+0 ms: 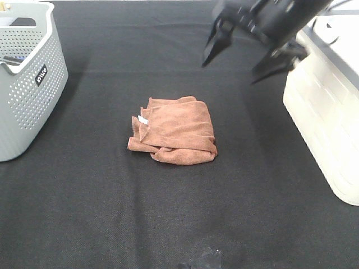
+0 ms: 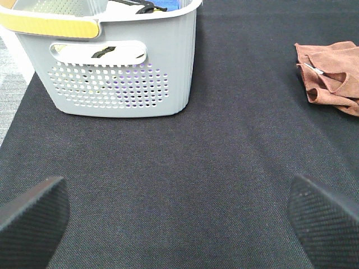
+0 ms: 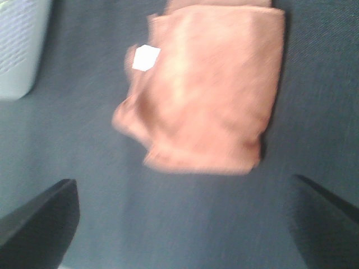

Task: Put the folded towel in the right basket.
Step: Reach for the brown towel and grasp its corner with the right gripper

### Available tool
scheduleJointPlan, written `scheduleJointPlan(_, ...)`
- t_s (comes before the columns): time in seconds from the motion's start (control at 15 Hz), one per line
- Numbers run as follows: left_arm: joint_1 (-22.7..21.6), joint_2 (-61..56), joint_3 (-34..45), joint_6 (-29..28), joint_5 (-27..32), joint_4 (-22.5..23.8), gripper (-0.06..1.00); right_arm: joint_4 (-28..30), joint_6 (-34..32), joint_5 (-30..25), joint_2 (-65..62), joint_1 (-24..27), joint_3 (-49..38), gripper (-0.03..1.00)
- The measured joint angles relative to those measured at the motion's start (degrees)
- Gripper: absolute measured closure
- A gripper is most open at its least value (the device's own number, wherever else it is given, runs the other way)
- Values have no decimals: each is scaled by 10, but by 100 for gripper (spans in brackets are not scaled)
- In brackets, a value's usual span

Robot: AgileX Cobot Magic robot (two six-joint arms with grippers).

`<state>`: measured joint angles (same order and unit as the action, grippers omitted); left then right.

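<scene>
Black cloth covers the table, and at its near edge a dark smudge is too blurred to name. Mid-table lies the folded towel, loosely layered and well apart from both baskets. Beyond and above it hangs the right gripper, jaws spread wide and empty. The left gripper is likewise spread, holding nothing, near the grey basket. Pinching only the top layer would likely let the fold fall open, and a trailing corner could snag the white right basket, whose opening is cut off by the frame. The right wrist view is smeared, so the towel's edges are uncertain.
</scene>
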<state>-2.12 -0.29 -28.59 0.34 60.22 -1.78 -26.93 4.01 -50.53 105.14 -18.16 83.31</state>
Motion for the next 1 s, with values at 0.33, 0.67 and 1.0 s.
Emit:
scheduleJointPlan(0.33, 0, 0, 0, 0, 0, 0, -4, -44, 56, 63, 121, 0, 2, 2)
scheduleJointPlan(0.67, 0, 0, 0, 0, 0, 0, -4, -22, 79, 73, 227, 1, 81, 2)
scheduleJointPlan(1.0, 0, 0, 0, 0, 0, 0, -4, -29, 85, 64, 273, 1, 105, 3)
